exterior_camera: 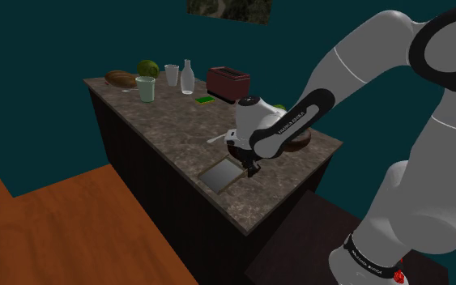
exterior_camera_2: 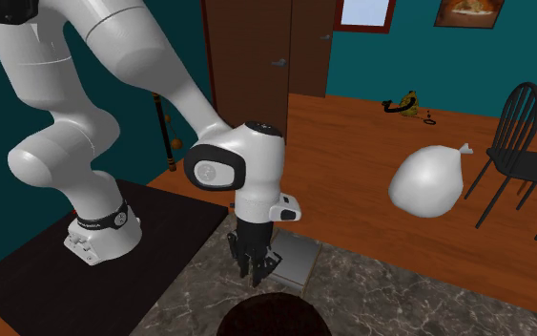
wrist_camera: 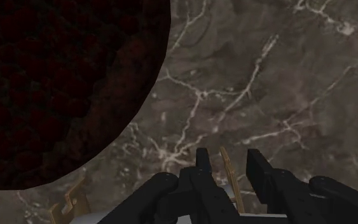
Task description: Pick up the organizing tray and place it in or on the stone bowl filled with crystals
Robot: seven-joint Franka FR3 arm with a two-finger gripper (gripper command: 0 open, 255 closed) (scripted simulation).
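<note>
The tray (exterior_camera: 224,172) lies flat on the worktop (wrist_camera: 266,76), just beside the bowl (wrist_camera: 63,89). The pincer (wrist_camera: 229,159) stands partly open astride the tray's thin rim (wrist_camera: 230,181), one finger on each side, neither seeming to touch it, so it holds nothing. Best to close squarely and low on the rim, then lift level toward the bowl.

A home kitchen: a dark marbled counter (exterior_camera: 177,123) bears a red toaster (exterior_camera: 228,81), glass bottle (exterior_camera: 187,78) and cups (exterior_camera: 146,89) at its far end, with wood floor (exterior_camera_2: 352,124), a door (exterior_camera_2: 257,48) and a black chair (exterior_camera_2: 533,170) beyond it.
</note>
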